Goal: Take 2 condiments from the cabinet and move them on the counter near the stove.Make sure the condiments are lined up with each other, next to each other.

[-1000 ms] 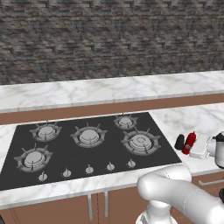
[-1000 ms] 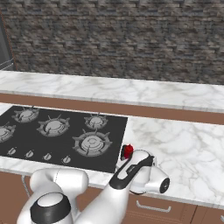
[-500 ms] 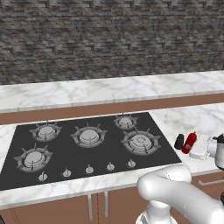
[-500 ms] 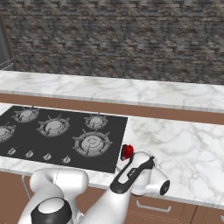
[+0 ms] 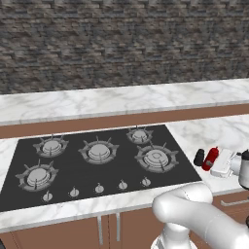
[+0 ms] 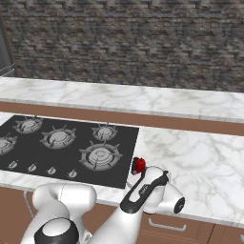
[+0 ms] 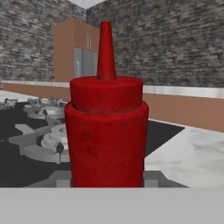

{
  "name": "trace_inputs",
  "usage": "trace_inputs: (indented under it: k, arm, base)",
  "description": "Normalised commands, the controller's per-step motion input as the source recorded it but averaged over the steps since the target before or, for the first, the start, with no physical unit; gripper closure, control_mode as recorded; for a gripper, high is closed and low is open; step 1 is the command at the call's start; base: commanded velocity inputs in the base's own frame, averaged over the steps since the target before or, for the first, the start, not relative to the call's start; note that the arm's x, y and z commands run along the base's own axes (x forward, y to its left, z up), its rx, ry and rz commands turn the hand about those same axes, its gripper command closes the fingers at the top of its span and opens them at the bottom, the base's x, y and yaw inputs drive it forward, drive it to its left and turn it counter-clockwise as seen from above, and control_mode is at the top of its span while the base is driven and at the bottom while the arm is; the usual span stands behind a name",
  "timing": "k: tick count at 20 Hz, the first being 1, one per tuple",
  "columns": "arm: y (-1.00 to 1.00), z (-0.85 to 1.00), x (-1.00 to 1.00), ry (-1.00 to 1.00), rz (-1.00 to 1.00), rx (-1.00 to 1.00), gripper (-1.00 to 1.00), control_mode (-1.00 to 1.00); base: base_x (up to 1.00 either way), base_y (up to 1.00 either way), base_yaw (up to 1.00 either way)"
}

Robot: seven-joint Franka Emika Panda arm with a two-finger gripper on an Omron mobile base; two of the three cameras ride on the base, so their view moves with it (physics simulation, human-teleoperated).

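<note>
The red squeeze bottle [image 7: 106, 131] stands upright with its pointed nozzle up, and my gripper [image 7: 106, 180] is shut on its lower body. It sits on the white marble counter [image 5: 216, 133] just right of the stove [image 5: 97, 160]. From the left base, the red bottle [image 5: 210, 158] stands right next to the squat black shaker [image 5: 199, 157], both beside my gripper [image 5: 217, 163]. The right base view shows the red bottle [image 6: 139, 165] at the front right corner of the stove [image 6: 62, 147], in front of my gripper [image 6: 142, 171]. Brown cabinets are in view under the counter.
A raised marble ledge [image 5: 121, 102] and a dark stone wall [image 5: 121, 44] run behind the stove. Bare counter [image 6: 200, 162] stretches to the right of the bottles. A steel fridge in a brown surround [image 7: 81, 54] stands far off.
</note>
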Motion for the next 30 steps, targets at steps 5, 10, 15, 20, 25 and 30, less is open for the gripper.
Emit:
trace_inputs:
  k: [5,10,15,20,25,30]
  arm:
    - [0.00,0.00,0.00,0.00,0.00,0.00,1.00,-1.00]
    - [0.00,-0.03,0.03,0.02,0.00,0.00,-1.00,-1.00]
    - [0.00,-0.07,0.00,0.00,0.00,0.00,-1.00,-1.00]
    - [0.00,-0.02,0.00,0.00,0.00,0.00,-1.00,-1.00]
    - [0.00,0.00,0.00,0.00,0.00,0.00,-1.00,-1.00]
    - [0.00,0.00,-0.02,0.00,0.00,0.00,-1.00,-1.00]
  base:
    - [0.00,0.00,0.00]
    - [0.00,0.00,0.00]
    - [0.00,0.00,0.00]
    - [0.00,0.00,0.00]
    - [0.00,0.00,0.00]
    - [0.00,0.00,0.00]
